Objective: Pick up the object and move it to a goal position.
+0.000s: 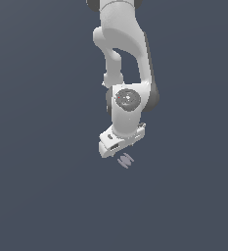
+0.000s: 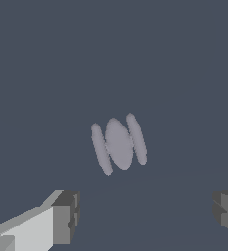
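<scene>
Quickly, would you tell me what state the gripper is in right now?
Gripper: open, holding nothing; the ridged object lies free beyond its fingertips.

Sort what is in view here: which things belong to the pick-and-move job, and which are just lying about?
Belongs to the job:
- the object, a small pale lavender-grey ridged piece, lying free, not held
- the gripper, fingers spread wide with nothing between them

Just lying about:
- nothing else shows; only the plain dark surface. No goal marker is visible.
</scene>
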### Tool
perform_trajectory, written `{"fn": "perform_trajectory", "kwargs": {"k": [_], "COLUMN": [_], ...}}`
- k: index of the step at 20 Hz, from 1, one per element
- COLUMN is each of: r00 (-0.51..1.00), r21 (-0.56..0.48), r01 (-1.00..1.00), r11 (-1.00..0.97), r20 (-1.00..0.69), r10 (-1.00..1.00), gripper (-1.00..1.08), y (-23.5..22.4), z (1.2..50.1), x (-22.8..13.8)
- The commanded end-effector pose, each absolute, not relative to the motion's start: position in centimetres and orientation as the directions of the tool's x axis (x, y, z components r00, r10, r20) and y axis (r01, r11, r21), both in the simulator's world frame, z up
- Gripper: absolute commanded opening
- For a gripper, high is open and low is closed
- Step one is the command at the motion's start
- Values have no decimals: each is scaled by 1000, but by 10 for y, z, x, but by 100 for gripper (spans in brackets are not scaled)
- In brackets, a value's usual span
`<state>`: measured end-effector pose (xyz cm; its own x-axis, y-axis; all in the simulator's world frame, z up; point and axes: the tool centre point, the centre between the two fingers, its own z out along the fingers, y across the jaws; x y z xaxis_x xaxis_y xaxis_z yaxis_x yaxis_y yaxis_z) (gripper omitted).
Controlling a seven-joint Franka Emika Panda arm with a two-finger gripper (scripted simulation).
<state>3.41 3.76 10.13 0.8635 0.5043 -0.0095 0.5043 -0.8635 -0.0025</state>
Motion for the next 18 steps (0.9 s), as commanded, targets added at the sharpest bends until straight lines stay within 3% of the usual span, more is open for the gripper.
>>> {"fn": "perform_trajectory", "kwargs": {"k": [1,18], "r00": [822,697], "r21": [-1,-1], "r01": [569,717], "r11": [-822,-697], "r20": [-7,-1], "r10": [569,717], "gripper": [100,100], "y": [43,59], "z": [89,57], "x": [38,46]}}
